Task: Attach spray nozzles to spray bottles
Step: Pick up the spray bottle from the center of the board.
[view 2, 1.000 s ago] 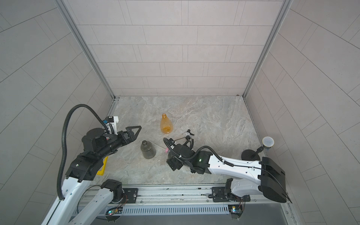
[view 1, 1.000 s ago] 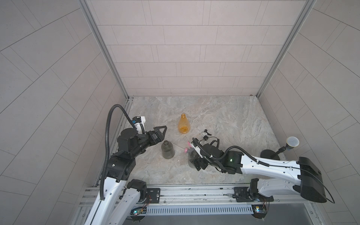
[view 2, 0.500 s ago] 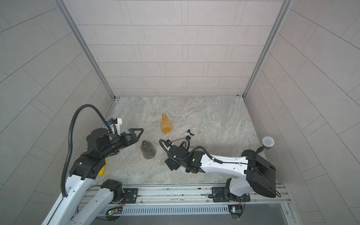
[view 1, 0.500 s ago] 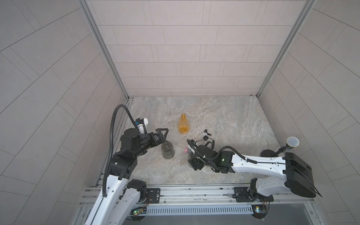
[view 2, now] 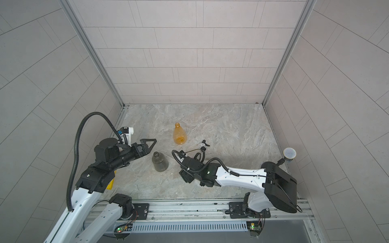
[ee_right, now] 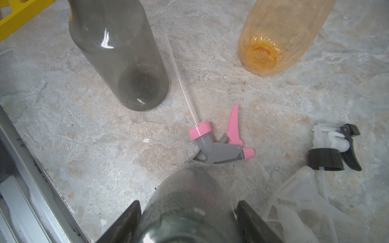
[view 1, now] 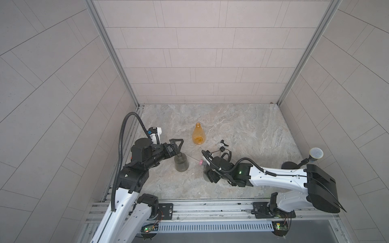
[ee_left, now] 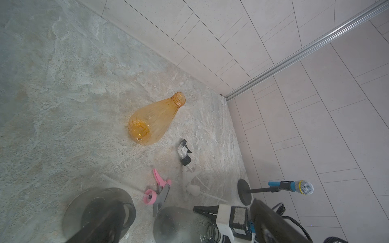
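Since a second ago the left arm has reached a little farther out, bringing the left hand (view 1: 176,145) closer to the upright grey bottle (view 1: 181,163). The right arm has swung its elbow inward, and the jaws of the right hand (ee_right: 187,205) have drawn in. The bottles and nozzles on the tabletop (view 1: 242,130) lie as they did.

The left hand is spread wide and holds nothing. It hangs just above the upright grey bottle's neck, and whether a finger touches it cannot be told.

The right hand's fingers (ee_right: 126,221) straddle the second grey bottle (ee_right: 185,189), which also stands upright. They sit very close on both sides, but a firm grip cannot be made out.

The pink-and-grey nozzle (ee_right: 219,145) lies just ahead of the right hand's fingertips, its dip tube running toward the upright grey bottle. The white nozzle (ee_right: 299,199) lies just beside one right finger, and the black-and-white nozzle (ee_right: 336,151) is a little beyond it. The orange bottle (view 1: 198,136) stands farther ahead, apart from both hands.
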`<state>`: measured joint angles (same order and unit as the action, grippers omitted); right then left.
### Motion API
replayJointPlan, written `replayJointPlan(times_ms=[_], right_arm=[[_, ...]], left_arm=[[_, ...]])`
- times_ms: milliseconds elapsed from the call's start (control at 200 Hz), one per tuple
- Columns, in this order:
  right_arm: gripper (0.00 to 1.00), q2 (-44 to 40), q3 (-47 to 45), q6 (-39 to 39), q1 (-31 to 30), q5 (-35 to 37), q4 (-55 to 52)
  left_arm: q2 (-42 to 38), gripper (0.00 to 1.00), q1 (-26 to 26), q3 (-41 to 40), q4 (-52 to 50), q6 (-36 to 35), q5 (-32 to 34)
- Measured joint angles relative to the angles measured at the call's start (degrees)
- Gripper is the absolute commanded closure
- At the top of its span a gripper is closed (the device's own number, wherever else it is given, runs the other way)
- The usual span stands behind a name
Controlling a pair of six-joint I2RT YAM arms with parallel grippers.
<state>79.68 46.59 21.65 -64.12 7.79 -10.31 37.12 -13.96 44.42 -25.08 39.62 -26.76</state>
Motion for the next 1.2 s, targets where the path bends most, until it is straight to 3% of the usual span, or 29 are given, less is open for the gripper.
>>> replayJointPlan(times_ms=[370,866,991,1201], right_arm=[[0.44,-0.20,0.00,-0.04,0.92,-2.45,0.22],[0.49,-9.94,-0.15,0.22,5.86,-10.69,-2.16],[0.49,-14.01,-0.15,0.22,10.21,-15.63,-4.94],[0.49,-22.16,-0.15,0.72,18.14,-27.50,-9.60]], left_arm=[[0.04,0.00,-0.07,0.00,0.02,-0.70,0.24],[1.44,0.00,-1.31,-0.74,3.85,-0.07,-2.40],[3.48,0.00,-4.55,-0.72,4.24,-0.09,-5.01],[4.98,0.00,-16.00,-0.72,6.16,-0.20,-10.16]])
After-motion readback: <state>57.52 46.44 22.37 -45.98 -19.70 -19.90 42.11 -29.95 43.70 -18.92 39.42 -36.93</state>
